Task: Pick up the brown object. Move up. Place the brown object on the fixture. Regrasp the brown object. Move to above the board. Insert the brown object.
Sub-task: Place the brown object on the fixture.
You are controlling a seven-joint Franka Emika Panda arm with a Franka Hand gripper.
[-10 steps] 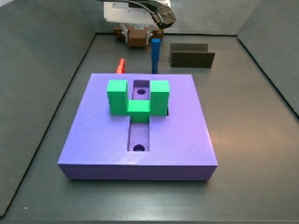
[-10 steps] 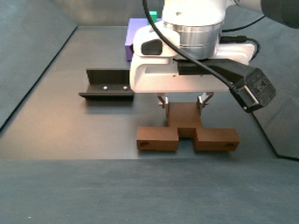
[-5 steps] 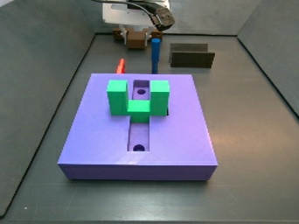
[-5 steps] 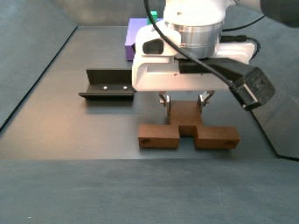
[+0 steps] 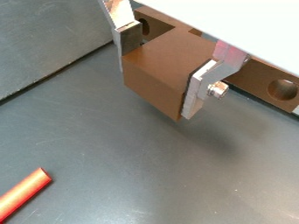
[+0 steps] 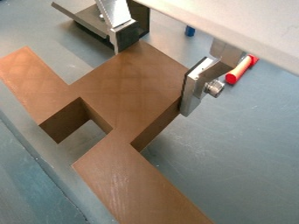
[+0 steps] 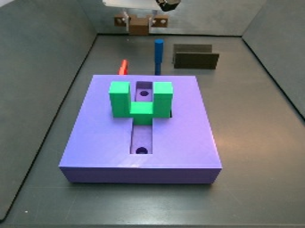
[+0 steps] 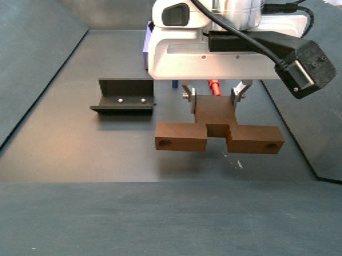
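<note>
The brown object (image 8: 214,137) is a long orange-brown bar with a stem, with holes near its ends. My gripper (image 8: 214,98) is shut on the stem and holds the bar level, clear of the floor. In both wrist views the silver fingers (image 5: 200,87) (image 6: 200,84) press on opposite sides of the stem (image 5: 162,77) (image 6: 111,109). The fixture (image 8: 123,98) stands on the floor to one side of the gripper, apart from the bar; it also shows in a side view (image 7: 195,58). The purple board (image 7: 179,134) bears a green U-shaped block (image 7: 141,98). The gripper (image 7: 141,14) is high, beyond the board.
A thin red peg (image 7: 121,66) lies on the floor and a blue peg (image 7: 159,53) stands upright, both between the board and the gripper. The red peg shows in both wrist views (image 5: 24,192) (image 6: 239,70). Grey walls enclose the floor.
My gripper has risen with the brown object, which now hangs above the floor instead of resting on it. The board, fixture and pegs have not moved.
</note>
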